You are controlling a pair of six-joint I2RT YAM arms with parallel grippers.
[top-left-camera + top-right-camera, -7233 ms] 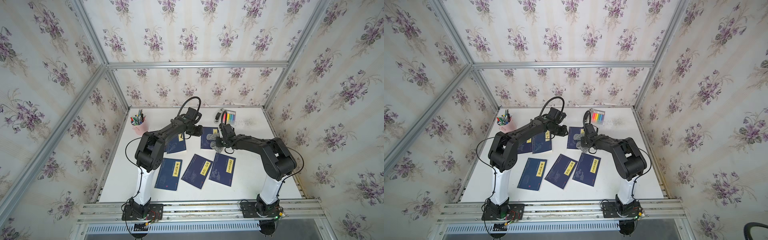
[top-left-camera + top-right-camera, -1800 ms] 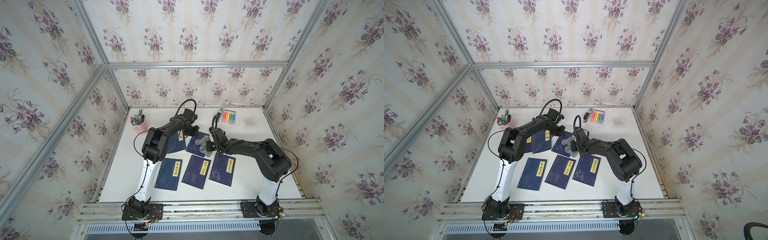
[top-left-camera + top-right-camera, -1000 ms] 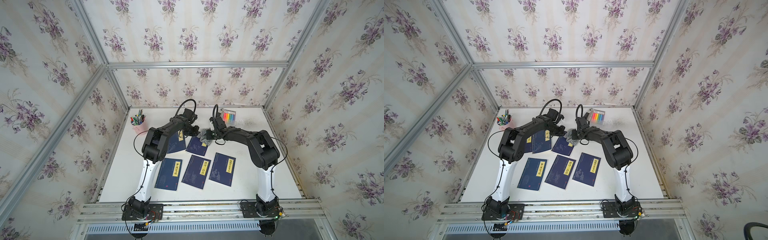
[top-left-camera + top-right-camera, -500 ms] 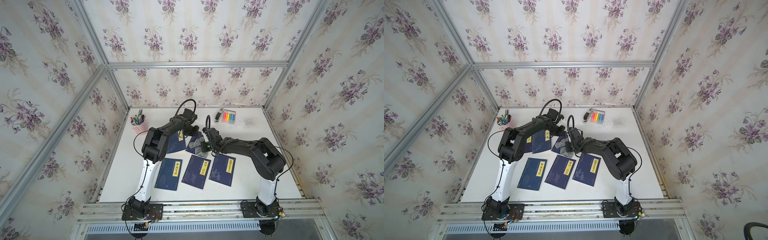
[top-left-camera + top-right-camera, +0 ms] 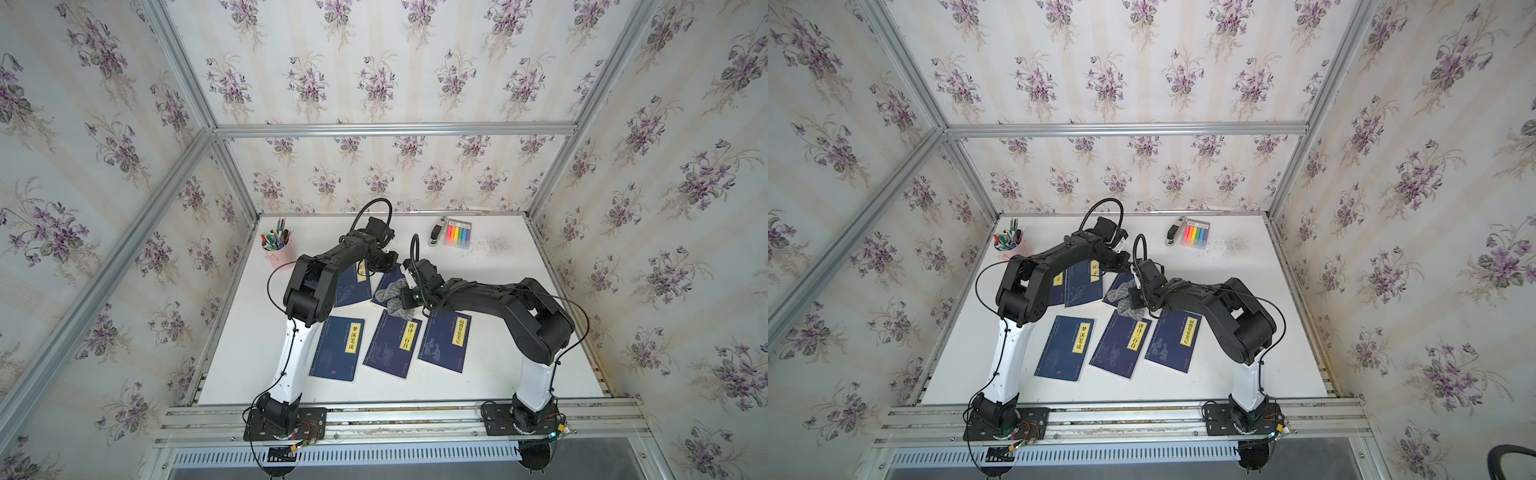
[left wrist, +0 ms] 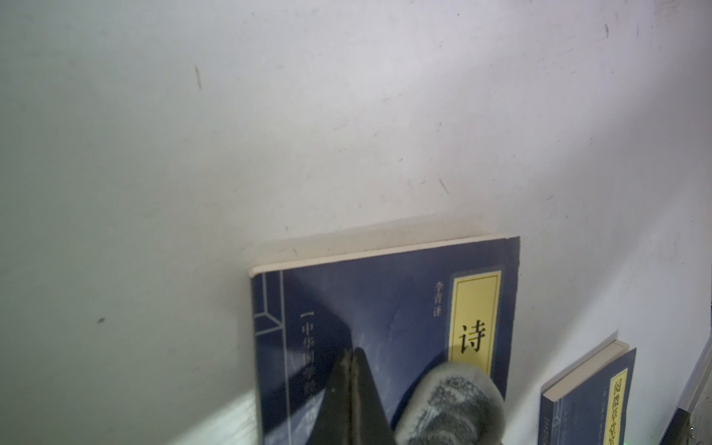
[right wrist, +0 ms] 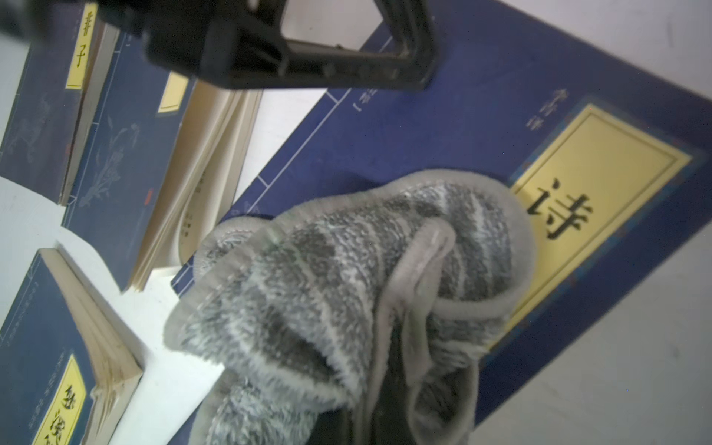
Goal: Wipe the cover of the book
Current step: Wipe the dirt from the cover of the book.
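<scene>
Cloth (image 7: 346,269) of grey mottled plush, with a smooth hemmed edge, lies bunched on the matte navy cover of the book (image 7: 481,127), partly over its rectangular yellow title label (image 7: 601,185). The right gripper (image 5: 401,297) has its fingers closed tight into the folds of the cloth, gripping it; the tips are buried in the pile. The left gripper (image 6: 351,352) holds nothing: its two black tapered fingers are pressed together into a narrow wedge, and the point appears to rest on the cover near the spine side, just beside the cloth. The book lies flat and askew in the back row on the white table (image 5: 498,374), next to two similar blue paperbacks (image 5: 353,286). A thin strip of cream page edges shows along one side in the left wrist view
</scene>
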